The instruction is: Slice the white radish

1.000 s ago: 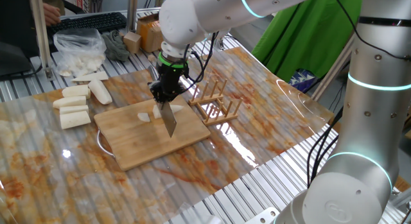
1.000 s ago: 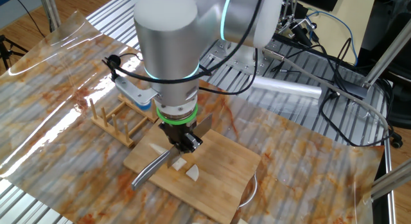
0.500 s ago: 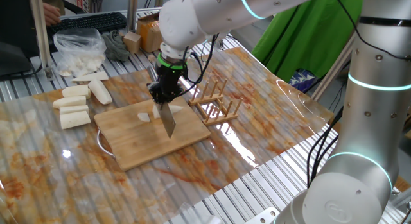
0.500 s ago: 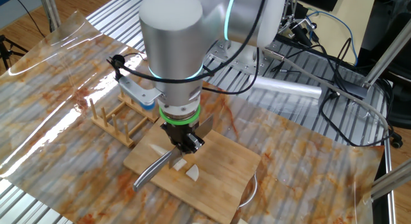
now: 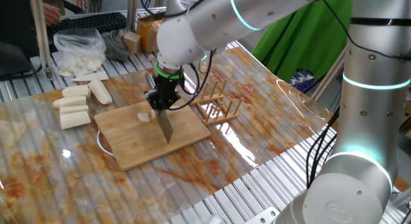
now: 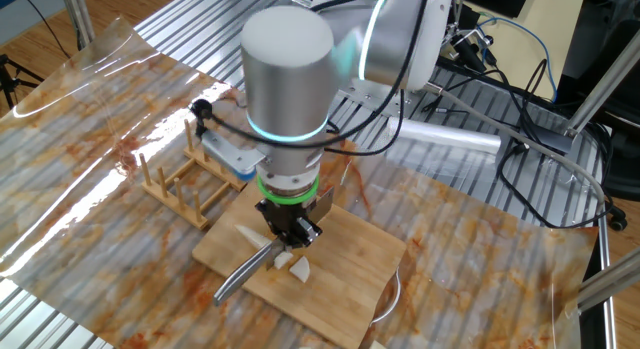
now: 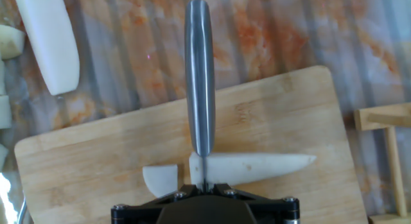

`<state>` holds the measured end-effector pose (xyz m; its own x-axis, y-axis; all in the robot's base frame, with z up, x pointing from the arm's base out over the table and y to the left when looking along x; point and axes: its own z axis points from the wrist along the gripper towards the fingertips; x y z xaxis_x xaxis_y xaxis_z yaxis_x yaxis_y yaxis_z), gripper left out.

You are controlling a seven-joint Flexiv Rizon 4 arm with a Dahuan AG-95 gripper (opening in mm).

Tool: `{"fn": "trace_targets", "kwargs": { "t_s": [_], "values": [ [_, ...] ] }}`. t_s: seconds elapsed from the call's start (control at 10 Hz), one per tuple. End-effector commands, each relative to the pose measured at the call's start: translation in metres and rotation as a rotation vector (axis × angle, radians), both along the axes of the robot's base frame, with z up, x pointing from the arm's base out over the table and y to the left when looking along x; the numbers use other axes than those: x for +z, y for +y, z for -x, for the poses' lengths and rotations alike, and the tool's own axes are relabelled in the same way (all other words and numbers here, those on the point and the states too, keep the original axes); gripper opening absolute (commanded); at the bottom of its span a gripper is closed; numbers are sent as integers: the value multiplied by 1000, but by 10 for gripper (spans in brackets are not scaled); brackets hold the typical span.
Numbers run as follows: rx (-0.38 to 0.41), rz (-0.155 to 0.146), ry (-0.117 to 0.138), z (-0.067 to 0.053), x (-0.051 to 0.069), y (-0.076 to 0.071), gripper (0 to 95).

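**Knife on the radish, pincer clenched on the blade**

The pincer [image 5: 158, 102] pointed straight down over the cutting board [image 5: 131, 147] and was clenched on the knife [image 7: 200, 76], its jaws closed tight on the top of the blade. In the hand view the knife's handle ran away from the pincer across the board and out over the board's far edge.

The white radish [image 7: 253, 167] lay on the cutting board, crosswise under the knife. Its tapered, pointed tip faced the side of the board nearest the wooden rack [image 5: 215, 103]. The knife met the radish at its blunt end. One small cut piece [image 7: 160, 179] lay just beside that end, on the other side of the blade, with a narrow gap between them. Whether the blade had gone fully through the radish could not be told.

In the other fixed view the knife [image 6: 247, 271] slanted out from under the pincer [image 6: 291, 235] toward the board's near edge, with a white piece [image 6: 299, 272] next to it.

The cutting board [image 6: 345, 279] sat near the middle of the table [image 5: 270, 102]. The wooden rack stood on the table just off one board corner. Several larger white chunks [image 5: 74, 108] lay on the table beyond the opposite side of the board, well apart from the radish. A clear plastic bag [image 5: 80, 47] with white pieces sat near the table's far edge.
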<state>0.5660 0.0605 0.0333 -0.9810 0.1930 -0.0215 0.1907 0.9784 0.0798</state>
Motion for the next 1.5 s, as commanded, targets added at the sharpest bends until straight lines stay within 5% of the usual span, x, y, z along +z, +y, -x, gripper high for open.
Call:
{"fn": "trace_targets", "kwargs": {
  "t_s": [0.1,0.2,0.3,0.5,0.7,1.5],
  "values": [
    [-26,-35,35,-3,-26,-2,0],
    [-61,-78,64,-9,-18,2,0],
    [-62,-46,104,-12,-9,6,0],
    [-57,-22,119,-8,-2,7,0],
    [-41,-20,156,2,29,-3,0],
    [-54,15,110,12,53,-4,0]
  ]
}}
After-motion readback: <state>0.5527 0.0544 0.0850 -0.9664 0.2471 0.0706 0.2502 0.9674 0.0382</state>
